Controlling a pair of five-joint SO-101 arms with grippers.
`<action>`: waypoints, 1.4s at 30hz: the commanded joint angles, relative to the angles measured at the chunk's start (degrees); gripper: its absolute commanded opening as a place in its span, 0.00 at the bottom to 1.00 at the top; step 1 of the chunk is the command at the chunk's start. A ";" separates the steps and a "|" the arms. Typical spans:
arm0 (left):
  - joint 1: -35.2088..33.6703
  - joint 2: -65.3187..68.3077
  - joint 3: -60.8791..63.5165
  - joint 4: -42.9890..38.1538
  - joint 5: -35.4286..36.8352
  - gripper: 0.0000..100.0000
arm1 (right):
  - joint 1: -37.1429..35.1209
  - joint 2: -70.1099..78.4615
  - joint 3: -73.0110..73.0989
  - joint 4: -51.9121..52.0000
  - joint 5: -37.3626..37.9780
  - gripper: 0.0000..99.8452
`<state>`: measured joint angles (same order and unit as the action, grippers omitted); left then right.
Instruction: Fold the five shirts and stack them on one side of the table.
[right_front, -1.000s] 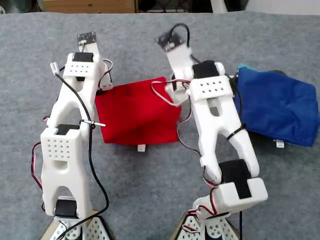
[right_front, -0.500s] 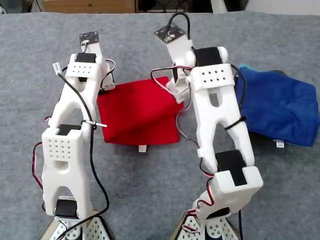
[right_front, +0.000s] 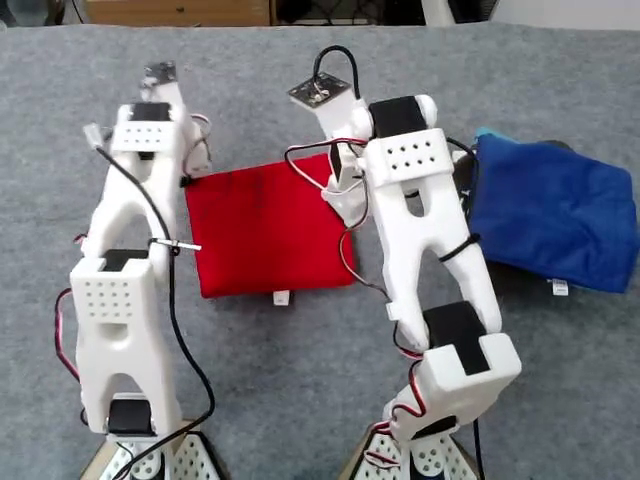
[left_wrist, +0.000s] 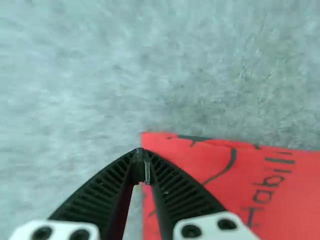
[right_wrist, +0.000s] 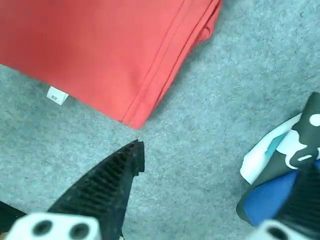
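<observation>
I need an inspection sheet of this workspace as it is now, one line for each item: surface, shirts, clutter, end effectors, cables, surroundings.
Surface: grey felt-like cover, lying flat.
Job's things: red shirt folded flat between the arms; blue shirt on top of a pile at the right side, with dark and white cloth under it.
Clutter: nothing seen.
End effectors: left end effector shut, tips at the red shirt's corner; unclear whether it pinches cloth. Right end effector open, above bare cover between the red shirt and the pile.
Cables: thin wires loop from the right arm over the red shirt; black cable runs along the left arm.
Surroundings: wooden furniture behind the table.
</observation>
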<state>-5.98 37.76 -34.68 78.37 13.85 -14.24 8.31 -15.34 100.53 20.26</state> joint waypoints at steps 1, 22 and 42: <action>-2.15 -6.33 -7.96 8.26 -1.32 0.03 | 0.00 -3.74 -2.33 -1.14 0.35 0.37; -3.82 -13.19 27.74 -17.58 -1.32 0.03 | 0.70 35.91 -20.18 -31.82 -8.35 0.02; -2.68 -12.66 31.69 -25.32 -1.41 0.03 | 0.53 44.97 -56.48 0.70 -0.97 0.02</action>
<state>-9.23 28.35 -2.59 54.20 12.88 -13.63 53.85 -65.71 95.87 17.27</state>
